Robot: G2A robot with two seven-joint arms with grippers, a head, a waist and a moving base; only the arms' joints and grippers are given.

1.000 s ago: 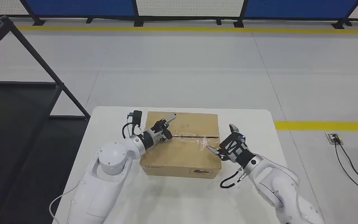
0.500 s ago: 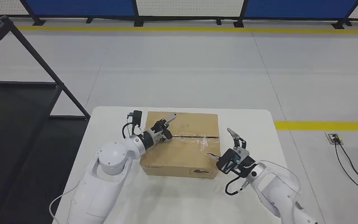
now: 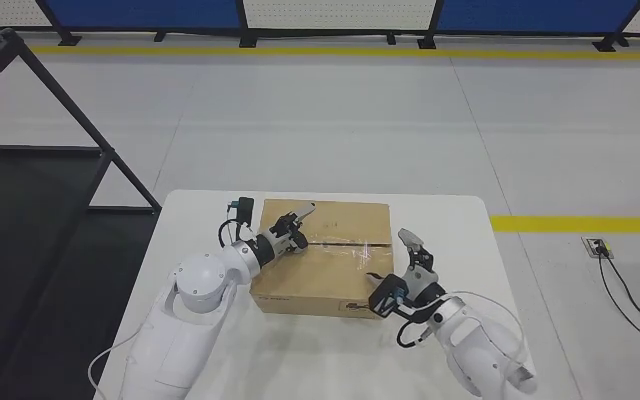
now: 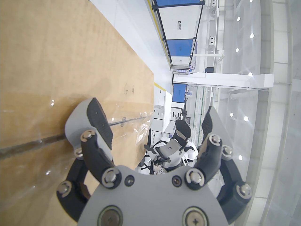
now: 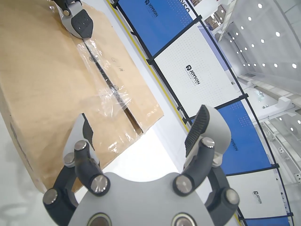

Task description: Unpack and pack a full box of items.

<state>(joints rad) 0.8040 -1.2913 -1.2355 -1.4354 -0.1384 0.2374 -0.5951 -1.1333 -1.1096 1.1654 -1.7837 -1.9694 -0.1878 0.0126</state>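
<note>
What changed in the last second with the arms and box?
The right gripper, open, drew back along the right end of the box toward its near corner, gripping nothing. The left gripper stayed open at the other end of the taped seam; the box did not move.

Top view: high, looking down at table (image 3: 445, 215). Wrist views: close, low over box (image 4: 58, 48), sharing taped seam (image 5: 103, 71).

box (image 3: 322, 268) — contents hidden, flaps (image 3: 335, 222) shut | left wrist view — box cut off by edge
</note>
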